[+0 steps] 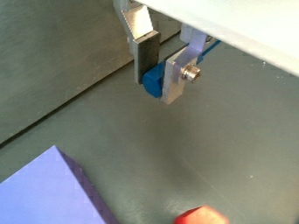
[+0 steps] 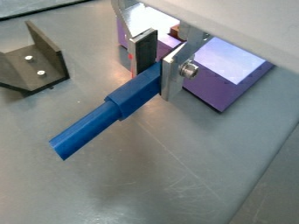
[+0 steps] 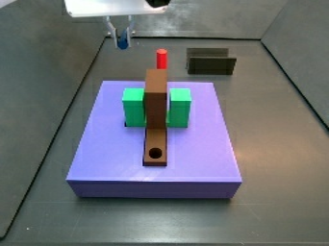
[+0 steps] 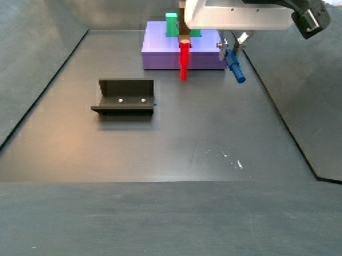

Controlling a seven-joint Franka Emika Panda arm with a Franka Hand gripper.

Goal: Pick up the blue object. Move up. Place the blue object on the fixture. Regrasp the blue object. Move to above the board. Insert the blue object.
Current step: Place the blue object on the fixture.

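Fingers (image 2: 172, 74) of the gripper (image 2: 156, 70) pinch the blue object (image 2: 105, 114) by one end, the flat silver plates closed on its thicker part while the thinner end sticks out free, slanting down toward the lower left of that wrist view. In another wrist view only a small blue stub (image 1: 153, 80) shows between the plates, above bare grey floor. In a side view the gripper (image 4: 230, 48) hangs in the upper right of the frame, just right of the board (image 4: 162, 48), and the blue object (image 4: 234, 68) hangs from it clear of the floor, tilted. In a side view the gripper (image 3: 119, 36) sits at the upper left, beyond the far left corner of the board (image 3: 193, 154), which carries the green blocks (image 3: 134, 106) and the brown bar (image 3: 156, 120). The fixture (image 4: 123, 97) stands on the floor at left centre, well apart from the gripper, and shows again at the upper right (image 3: 211, 62).
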